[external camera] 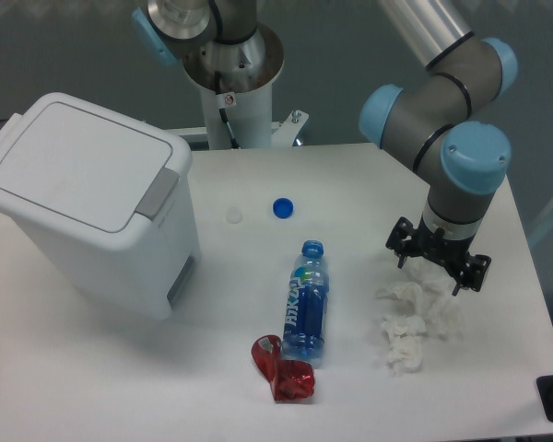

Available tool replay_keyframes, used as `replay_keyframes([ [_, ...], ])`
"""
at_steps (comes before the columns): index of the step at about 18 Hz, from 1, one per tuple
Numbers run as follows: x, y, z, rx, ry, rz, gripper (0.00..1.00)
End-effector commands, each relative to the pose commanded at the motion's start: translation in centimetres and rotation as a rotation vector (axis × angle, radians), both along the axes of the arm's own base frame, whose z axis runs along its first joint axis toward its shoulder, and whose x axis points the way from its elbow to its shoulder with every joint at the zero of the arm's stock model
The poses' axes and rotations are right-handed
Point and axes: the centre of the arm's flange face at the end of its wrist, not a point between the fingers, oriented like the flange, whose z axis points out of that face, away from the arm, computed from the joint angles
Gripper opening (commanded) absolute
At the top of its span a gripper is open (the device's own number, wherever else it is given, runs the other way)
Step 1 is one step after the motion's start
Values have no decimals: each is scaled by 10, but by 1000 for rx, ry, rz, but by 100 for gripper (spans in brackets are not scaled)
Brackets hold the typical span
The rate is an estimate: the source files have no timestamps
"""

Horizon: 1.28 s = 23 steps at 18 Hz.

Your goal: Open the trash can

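Observation:
The trash can [83, 212] is a large white boxy bin at the left of the table. Its flat white lid [74, 161] lies shut, with a grey push-button latch [159, 191] on its right edge. My gripper [437, 261] hangs at the right side of the table, far from the can, well above crumpled white tissue [415, 313]. Its black fingers [401, 247] are spread apart and hold nothing.
A blue plastic bottle [306, 304] lies in the middle of the table. A crushed red wrapper [284, 368] lies at its near end. A blue cap [283, 208] and a white cap [234, 215] lie right of the can. The arm's base column [232, 83] stands behind.

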Motion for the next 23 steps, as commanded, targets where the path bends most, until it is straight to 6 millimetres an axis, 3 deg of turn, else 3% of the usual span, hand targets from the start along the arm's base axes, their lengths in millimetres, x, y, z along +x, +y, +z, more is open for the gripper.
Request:
replay_keyframes([
  [6,3,1,-1,0,-4,1,100],
  [11,9,-6,-22,22,18,17,100],
  [13,11,-6,-18,30,24,16,100],
  [19,29,9,30,231,-31,233,100],
  [23,75,36,85,298,2,231,96],
])
